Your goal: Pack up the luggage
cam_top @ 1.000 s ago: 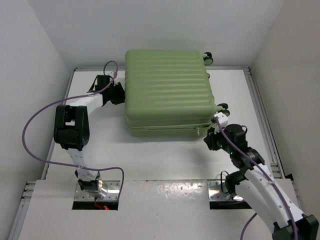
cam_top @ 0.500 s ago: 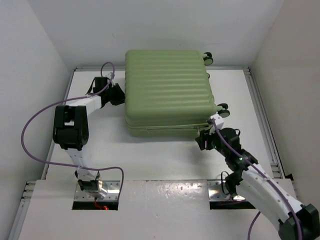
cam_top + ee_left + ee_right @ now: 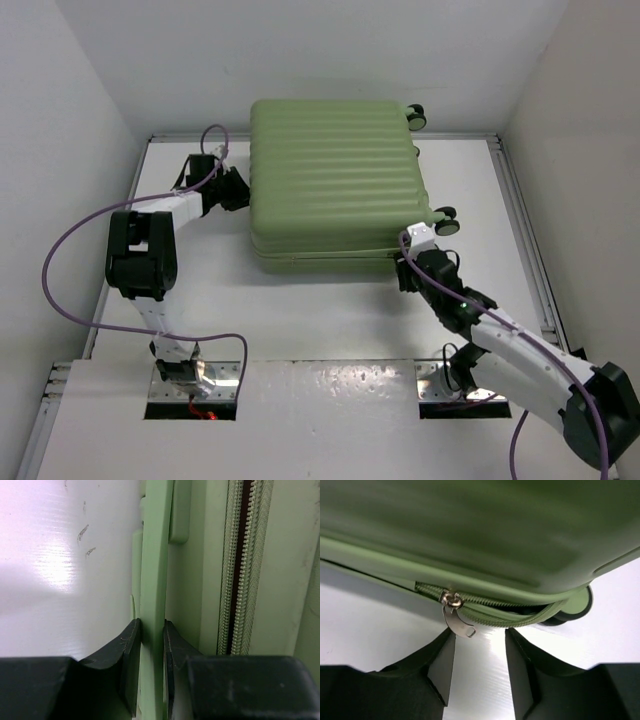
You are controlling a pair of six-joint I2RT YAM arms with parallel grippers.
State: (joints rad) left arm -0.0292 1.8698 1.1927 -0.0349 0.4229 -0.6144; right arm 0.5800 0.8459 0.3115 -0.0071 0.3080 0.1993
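The left gripper point(image 3: 152, 630) stayed clenched on the green carry handle on the side of the luggage point(image 3: 335, 180), which lay flat, lid down, at the far middle of the desk point(image 3: 300, 320). Only the left wrist camera showed that pinch. To the right, the right gripper point(image 3: 480, 635) had swung within the past second from beside the corner wheel point(image 3: 577, 602) to the case's near right corner. From overhead it seemed merely close. Its wrist camera showed the fingers parted, holding nothing, with the zipper pull point(image 3: 457, 617) dangling untouched just ahead. Zip work looked next, though whether opening or closing was unclear.
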